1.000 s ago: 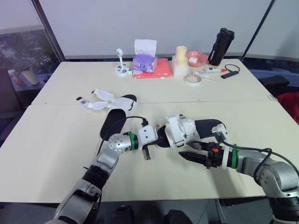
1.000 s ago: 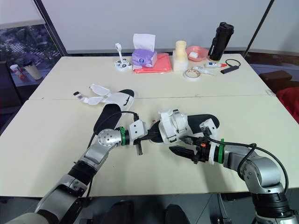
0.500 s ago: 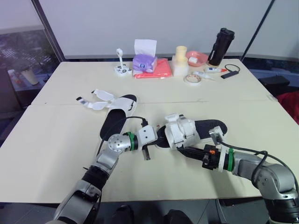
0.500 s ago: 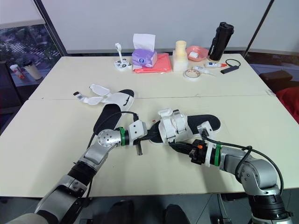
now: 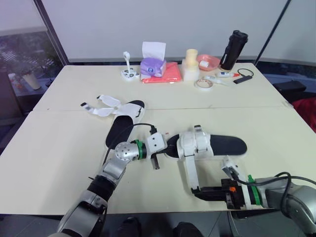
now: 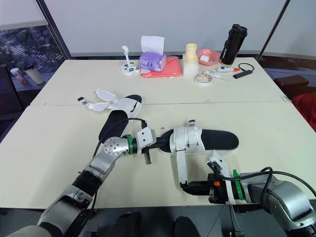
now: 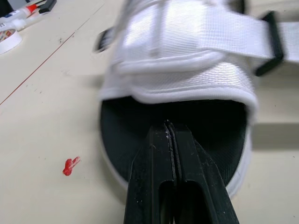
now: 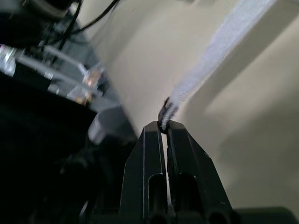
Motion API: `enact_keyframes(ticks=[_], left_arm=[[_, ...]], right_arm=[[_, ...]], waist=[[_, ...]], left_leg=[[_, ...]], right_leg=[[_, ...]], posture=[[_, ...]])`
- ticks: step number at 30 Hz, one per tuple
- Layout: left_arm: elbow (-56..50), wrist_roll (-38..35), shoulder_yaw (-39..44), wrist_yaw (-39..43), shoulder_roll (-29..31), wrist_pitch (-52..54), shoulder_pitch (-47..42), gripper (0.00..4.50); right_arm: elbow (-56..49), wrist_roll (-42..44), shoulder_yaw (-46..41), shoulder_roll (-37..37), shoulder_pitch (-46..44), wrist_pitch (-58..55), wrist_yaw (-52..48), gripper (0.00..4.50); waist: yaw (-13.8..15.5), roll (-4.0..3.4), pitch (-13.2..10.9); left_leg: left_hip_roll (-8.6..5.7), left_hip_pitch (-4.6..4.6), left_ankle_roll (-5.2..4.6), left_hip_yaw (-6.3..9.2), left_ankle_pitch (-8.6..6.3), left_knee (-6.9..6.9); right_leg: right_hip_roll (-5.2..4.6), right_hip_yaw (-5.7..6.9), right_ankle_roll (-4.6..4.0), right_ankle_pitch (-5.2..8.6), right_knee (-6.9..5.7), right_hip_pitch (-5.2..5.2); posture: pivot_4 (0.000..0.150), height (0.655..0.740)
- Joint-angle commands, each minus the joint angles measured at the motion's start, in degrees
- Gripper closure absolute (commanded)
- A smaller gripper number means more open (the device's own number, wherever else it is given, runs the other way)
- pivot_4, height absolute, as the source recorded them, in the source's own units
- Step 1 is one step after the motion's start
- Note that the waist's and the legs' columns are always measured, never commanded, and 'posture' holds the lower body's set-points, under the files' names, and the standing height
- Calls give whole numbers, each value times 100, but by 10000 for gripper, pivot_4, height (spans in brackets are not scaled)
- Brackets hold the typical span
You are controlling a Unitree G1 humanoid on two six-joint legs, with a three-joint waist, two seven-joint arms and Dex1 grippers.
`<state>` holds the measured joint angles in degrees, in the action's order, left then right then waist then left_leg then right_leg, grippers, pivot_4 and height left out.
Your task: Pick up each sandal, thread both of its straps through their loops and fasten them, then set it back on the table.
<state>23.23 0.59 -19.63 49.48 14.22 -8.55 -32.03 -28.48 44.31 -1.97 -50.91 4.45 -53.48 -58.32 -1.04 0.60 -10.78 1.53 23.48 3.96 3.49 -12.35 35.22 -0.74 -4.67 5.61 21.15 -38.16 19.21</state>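
Note:
The near sandal (image 5: 217, 144), black-soled with white straps, lies flat at mid-table. One of its white straps (image 5: 189, 170) is drawn out straight toward the table's near edge. My right gripper (image 5: 195, 191) is shut on that strap's end, and the right wrist view shows the strap (image 8: 219, 42) pinched at the gripper (image 8: 163, 125) tips. My left gripper (image 5: 156, 165) is shut. Its tips (image 7: 168, 126) rest on the black insole at the sandal's toe (image 7: 140, 140). The second sandal (image 5: 124, 121) lies further left with its white straps (image 5: 101, 106) loose on the table.
At the table's far end stand a tissue box (image 5: 153, 61) on a red cloth (image 5: 168, 73), a black bottle (image 5: 233, 49), a pink bowl (image 5: 208, 60), a tape roll (image 5: 203, 83) and a small white stand (image 5: 129, 71). The near table edge (image 5: 148, 210) is close to my right gripper.
My right gripper, open beside the sandal a second ago, closed on a strap and pulled it out toward the near edge. The sandal turned slightly. The left arm stayed put.

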Motion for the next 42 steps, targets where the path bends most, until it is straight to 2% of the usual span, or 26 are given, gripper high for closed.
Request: enact_keyframes(ticks=[1, 6, 12, 16, 20, 24, 29, 33, 36, 38, 42], left_arm=[[401, 231, -106, -1, 86, 90, 152, 45000], [494, 236, -120, 17, 59, 27, 103, 45000], [580, 252, -127, 3, 13, -13, 63, 45000], [546, 250, -109, -35, 15, -8, 116, 45000], [435, 245, -88, -61, 58, 34, 220, 45000], [349, 243, -94, -79, 97, 62, 296, 45000], [305, 236, -83, -54, 151, 96, 308, 45000], [350, 228, -119, -20, 120, 81, 263, 45000], [330, 195, -148, 42, 87, 87, 260, 45000], [315, 178, -175, 95, 74, 92, 277, 45000], [304, 183, -185, 124, 61, 98, 280, 45000]], right_arm=[[-156, 507, -276, 33, -90, -139, -84, 44849], [55, 1832, -965, 360, -956, -653, 315, 44849], [699, 3063, -1115, 1111, -2044, -1011, 1424, 44849], [1413, 3096, -1141, 1866, -2386, -901, 2540, 44849], [1960, 3024, -1325, 2322, -2529, -702, 3316, 44849], [2157, 2988, -1438, 2166, -2500, -747, 3225, 44849], [1664, 2709, -1451, 1107, -2160, -829, 2133, 44849], [950, 2212, -1149, 253, -1417, -704, 1126, 27420], [602, 1516, -777, -240, -856, -354, 609, 11432], [563, 1192, -580, -303, -675, -165, 519, 1104], [643, 833, -297, -59, -765, 24, 600, 483]], waist=[[1, 1, 0], [-6, 2, -1], [18, 5, -2], [23, 8, 2], [16, 5, 5], [15, 4, 5], [24, 4, 5], [2, -2, 9], [-1, -1, 9], [-7, 0, 8], [-8, 1, 8]], left_leg=[[0, 0, 0, -1, 0, 0], [0, -1, 0, -1, 0, 3], [1, -1, 0, 1, 0, 2], [3, -1, 0, 1, 0, 4], [4, -1, 0, -1, 0, 3], [5, -1, 0, 0, 0, 3], [4, 0, -1, -1, 0, 1], [7, -1, -3, -1, -1, -5], [7, -2, -2, -1, -1, 0], [6, -1, -2, -4, -1, 2], [6, -2, -2, -3, -1, 1]], right_leg=[[0, 0, 0, 0, 0, 0], [0, -1, -2, -1, -2, -2], [-1, 0, -3, -2, -2, -4], [-3, 1, -3, -2, -5, -4], [-5, 0, -3, -2, -6, 0], [-4, 0, -3, -2, -9, -1], [-5, 0, -3, -2, -6, 0], [4, -1, -4, -2, -4, 3], [6, -1, -4, -2, -5, 1], [5, -3, -4, -2, -4, 1], [6, -3, -4, -2, -4, 2]], posture=[[1500, 7400], [1500, 7400], [1500, 7400], [1500, 7400], [1500, 7400], [1500, 7400], [1500, 7400], [1500, 7400], [1500, 7400], [1500, 7400], [1500, 7400]])
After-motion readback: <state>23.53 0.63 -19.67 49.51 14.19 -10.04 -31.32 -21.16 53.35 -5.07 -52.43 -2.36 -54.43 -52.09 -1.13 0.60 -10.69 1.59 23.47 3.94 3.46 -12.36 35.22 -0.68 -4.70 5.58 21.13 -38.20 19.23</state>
